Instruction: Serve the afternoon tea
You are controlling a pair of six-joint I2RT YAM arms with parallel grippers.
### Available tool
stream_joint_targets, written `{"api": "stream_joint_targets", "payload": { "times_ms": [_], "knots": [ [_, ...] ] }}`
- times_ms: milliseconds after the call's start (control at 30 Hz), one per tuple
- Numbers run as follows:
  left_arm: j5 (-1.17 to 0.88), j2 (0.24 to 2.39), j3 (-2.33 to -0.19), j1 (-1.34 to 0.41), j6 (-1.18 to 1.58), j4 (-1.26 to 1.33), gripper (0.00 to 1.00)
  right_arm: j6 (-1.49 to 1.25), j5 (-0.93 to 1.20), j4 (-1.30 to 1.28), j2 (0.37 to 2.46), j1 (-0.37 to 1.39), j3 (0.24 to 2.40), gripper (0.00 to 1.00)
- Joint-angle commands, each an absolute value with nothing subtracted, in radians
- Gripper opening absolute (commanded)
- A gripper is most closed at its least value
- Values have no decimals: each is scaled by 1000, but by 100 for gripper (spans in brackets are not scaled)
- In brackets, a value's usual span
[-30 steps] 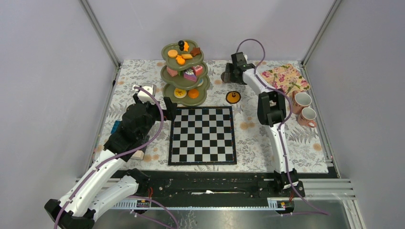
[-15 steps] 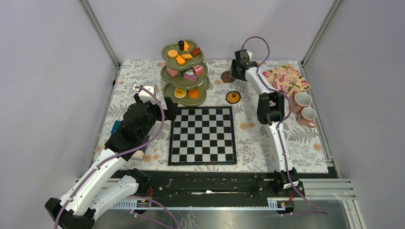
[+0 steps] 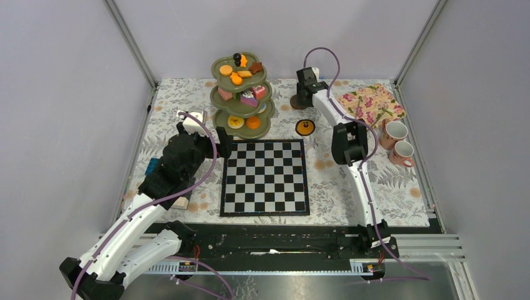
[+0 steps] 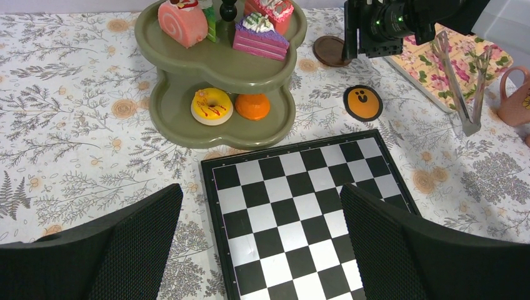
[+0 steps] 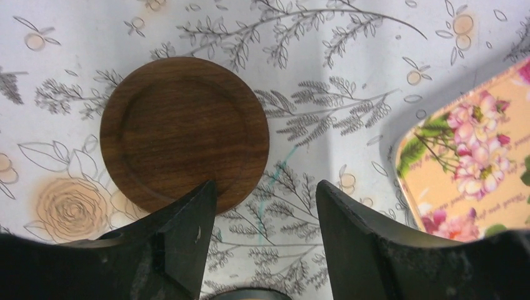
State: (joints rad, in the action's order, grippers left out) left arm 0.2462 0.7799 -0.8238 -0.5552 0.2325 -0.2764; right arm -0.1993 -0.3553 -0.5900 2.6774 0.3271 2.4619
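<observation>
The olive-green three-tier stand [image 3: 240, 94] with toy pastries is at the back centre. In the left wrist view its lower tiers hold a pink roll [image 4: 182, 19], a cake slice [image 4: 260, 37], a yellow donut [image 4: 212, 106] and an orange pastry [image 4: 252, 106]. Two pink cups [image 3: 395, 131] [image 3: 403, 153] are at the right. My left gripper [image 4: 259, 200] hangs open over the chessboard's [image 4: 300, 206] far-left corner. My right gripper [image 5: 265, 200] is open and empty over the cloth, its left finger overlapping the rim of a brown wooden coaster [image 5: 184, 131].
An orange smiley coaster [image 3: 305, 127] lies behind the chessboard's back-right corner. A floral tray [image 3: 374, 102] with metal tongs [image 4: 465, 81] is at the back right. A blue block [image 3: 152, 165] and a beige block [image 3: 181, 202] lie by the left arm.
My right gripper has stayed by the wooden coaster, which still shows to its left in the top view. The left arm has barely moved.
</observation>
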Motion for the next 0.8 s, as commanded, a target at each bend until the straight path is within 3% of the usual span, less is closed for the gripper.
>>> {"api": "stream_joint_targets", "payload": {
  "times_ms": [0,433,767],
  "knots": [
    [233,779,-824,-557,230,-235,99,-171,-412,-724,2625,330,2352,65],
    [238,767,-825,-558,231,-238,99,-181,-338,-716,2537,332,2233,64],
    [238,766,-828,-557,235,-240,99,-143,-228,-565,2509,331,2125,67]
  ]
}}
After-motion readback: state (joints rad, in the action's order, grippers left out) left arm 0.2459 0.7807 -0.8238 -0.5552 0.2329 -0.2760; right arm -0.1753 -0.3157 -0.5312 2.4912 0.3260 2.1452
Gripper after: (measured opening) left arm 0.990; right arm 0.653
